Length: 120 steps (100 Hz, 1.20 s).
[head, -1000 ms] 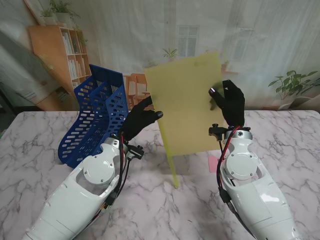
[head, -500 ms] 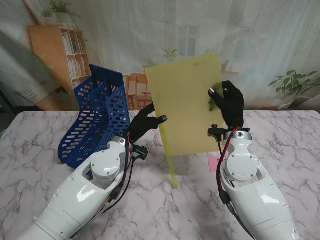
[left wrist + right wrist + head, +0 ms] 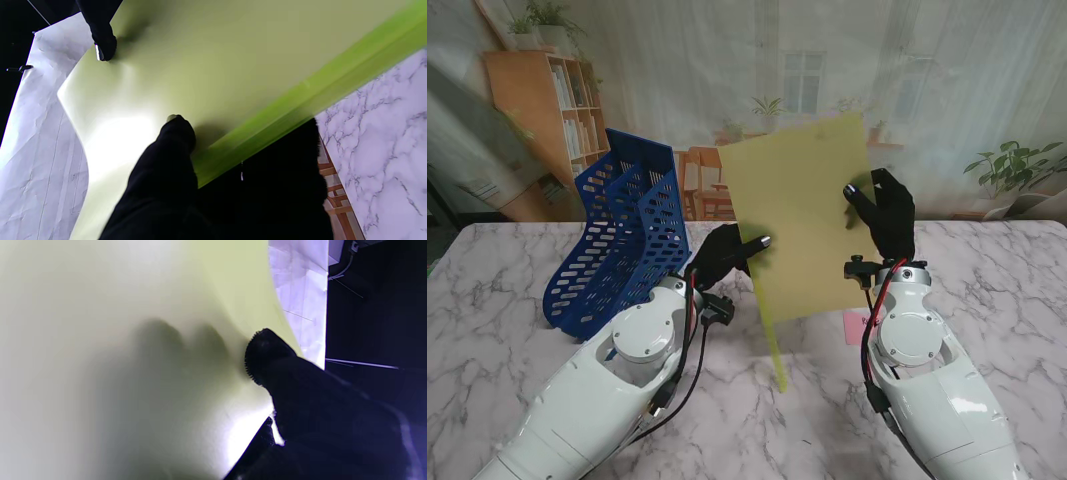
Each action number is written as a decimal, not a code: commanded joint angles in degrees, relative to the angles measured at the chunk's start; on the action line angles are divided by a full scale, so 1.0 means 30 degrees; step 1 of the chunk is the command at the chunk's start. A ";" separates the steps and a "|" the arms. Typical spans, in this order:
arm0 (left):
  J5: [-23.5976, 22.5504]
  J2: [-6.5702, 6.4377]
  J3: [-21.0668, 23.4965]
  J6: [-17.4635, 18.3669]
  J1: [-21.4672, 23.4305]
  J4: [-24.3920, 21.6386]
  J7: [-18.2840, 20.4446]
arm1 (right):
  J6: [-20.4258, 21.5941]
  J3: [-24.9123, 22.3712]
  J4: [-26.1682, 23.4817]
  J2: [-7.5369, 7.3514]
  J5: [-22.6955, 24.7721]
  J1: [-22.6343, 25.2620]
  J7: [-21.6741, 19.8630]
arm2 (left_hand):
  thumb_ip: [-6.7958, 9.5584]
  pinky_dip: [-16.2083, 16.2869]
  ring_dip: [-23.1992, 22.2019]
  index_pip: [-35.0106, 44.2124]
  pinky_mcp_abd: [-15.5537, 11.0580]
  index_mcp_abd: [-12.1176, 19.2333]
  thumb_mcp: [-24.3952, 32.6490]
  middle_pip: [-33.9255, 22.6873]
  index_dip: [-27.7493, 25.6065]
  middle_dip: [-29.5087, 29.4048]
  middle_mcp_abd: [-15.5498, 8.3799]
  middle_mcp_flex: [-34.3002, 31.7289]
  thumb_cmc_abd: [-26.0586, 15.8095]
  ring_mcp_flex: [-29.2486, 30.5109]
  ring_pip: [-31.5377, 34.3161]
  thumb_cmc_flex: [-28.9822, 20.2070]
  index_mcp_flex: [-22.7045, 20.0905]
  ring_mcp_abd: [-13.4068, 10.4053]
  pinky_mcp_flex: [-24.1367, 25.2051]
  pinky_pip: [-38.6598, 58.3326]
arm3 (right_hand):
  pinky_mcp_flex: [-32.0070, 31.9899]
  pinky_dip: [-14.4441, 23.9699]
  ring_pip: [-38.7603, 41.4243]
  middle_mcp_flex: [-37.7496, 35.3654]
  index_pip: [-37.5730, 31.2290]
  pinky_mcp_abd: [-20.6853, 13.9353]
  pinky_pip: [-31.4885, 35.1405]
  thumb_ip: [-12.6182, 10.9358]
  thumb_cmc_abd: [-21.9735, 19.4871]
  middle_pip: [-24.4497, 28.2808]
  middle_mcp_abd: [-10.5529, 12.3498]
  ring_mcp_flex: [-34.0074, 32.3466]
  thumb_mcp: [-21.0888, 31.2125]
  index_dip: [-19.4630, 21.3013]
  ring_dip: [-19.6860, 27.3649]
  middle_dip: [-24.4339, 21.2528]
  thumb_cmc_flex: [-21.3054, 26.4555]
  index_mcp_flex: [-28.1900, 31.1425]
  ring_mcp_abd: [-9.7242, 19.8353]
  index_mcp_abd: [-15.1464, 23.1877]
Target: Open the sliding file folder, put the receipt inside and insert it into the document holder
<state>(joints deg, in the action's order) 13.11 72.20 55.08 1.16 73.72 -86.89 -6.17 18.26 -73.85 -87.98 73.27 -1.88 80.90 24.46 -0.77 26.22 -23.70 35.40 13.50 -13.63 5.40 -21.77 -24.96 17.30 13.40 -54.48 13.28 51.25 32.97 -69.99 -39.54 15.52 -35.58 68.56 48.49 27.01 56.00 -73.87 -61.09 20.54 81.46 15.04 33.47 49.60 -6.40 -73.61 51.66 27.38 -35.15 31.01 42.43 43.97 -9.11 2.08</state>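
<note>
The yellow-green file folder (image 3: 802, 215) is held upright in the air above the table, its green slide bar (image 3: 774, 355) running down its left edge. My right hand (image 3: 885, 213) is shut on the folder's right edge, thumb in front (image 3: 267, 356) and fingers behind. My left hand (image 3: 727, 255) is closing on the folder's left edge at the slide bar (image 3: 300, 103). The blue perforated document holder (image 3: 619, 232) stands on the table at the far left. A pink receipt (image 3: 855, 326) lies on the table, mostly hidden behind my right wrist.
The marble table (image 3: 497, 300) spreads under both arms. A printed backdrop with a bookshelf (image 3: 537, 110) and a plant (image 3: 1012, 165) hangs behind the table.
My left hand has moved right and is closing on the folder's left edge at the slide bar. The folder has tilted slightly and dropped a little. My right hand keeps its hold.
</note>
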 commanded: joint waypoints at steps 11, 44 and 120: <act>-0.1065 -0.0029 -0.0054 -0.0931 0.0077 -0.0515 0.0312 | -0.1054 -0.0083 -0.0111 -0.0148 0.0561 0.0987 -0.0303 | -0.0216 -0.0316 -0.0756 0.1864 -0.0583 0.0679 0.1564 -0.1563 -0.0715 0.0822 0.0670 -0.1114 -0.0627 0.1736 0.1924 -0.1326 -0.0597 0.1303 -0.2169 0.1899 | -0.0738 -0.0056 -0.1764 0.0176 -0.0565 -0.0401 -0.0492 -0.0687 -0.1544 -0.0114 0.0653 -0.0281 0.0568 -0.0464 0.0645 -0.0472 0.1424 -0.0084 0.0073 0.0740; -0.1596 -0.0088 -0.0133 -0.3003 -0.0308 -0.0480 0.0737 | -0.2339 -0.0866 -0.1109 -0.0522 0.0672 0.2955 -0.1368 | -0.0311 -0.1001 -0.1254 0.2747 -0.0787 0.0871 0.1797 -0.2586 -0.2340 0.1960 0.0991 -0.1392 -0.0629 0.2787 0.2940 -0.1326 -0.0284 0.1373 -0.3378 0.3038 | -0.2603 -0.0445 -0.5595 0.2086 0.0082 0.0231 -0.1479 -0.0781 -0.2583 -0.0828 -0.0132 0.0244 -0.1140 -0.2309 0.1434 -0.1658 0.1073 -0.2008 -0.0924 -0.0753; -0.0655 0.0054 0.0375 -0.3744 0.0153 -0.0931 0.0332 | -0.3610 -0.2978 -0.3128 -0.2175 -0.0288 0.6077 -0.8247 | -0.0325 -0.1493 -0.1382 0.2719 -0.0861 0.0940 0.2019 -0.2805 -0.2922 0.2472 0.1260 -0.1477 -0.0555 0.3188 0.3192 -0.1327 -0.0282 0.1456 -0.3845 0.3580 | -0.7330 -0.0885 -1.0344 1.2559 0.7562 -0.0289 -0.4144 -0.5144 0.2367 -0.5033 0.0698 0.7198 1.2095 -0.3689 0.3452 -0.4073 0.2370 -1.0244 -0.0497 -0.0280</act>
<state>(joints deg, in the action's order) 10.89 72.03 56.12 -9.77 74.14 -89.16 -5.73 7.49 -82.58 -97.14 67.20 -3.31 98.32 0.35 -1.19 23.10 -27.58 42.71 15.36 -13.68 8.15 -28.71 -32.93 23.88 16.13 -56.78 13.35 59.05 40.79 -69.99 -40.26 16.02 -43.62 76.73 27.17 25.11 27.14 -38.08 -37.25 22.79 69.54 1.55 37.41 35.83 -7.39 -53.30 79.90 17.97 -25.72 18.89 47.00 15.88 -12.92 -3.14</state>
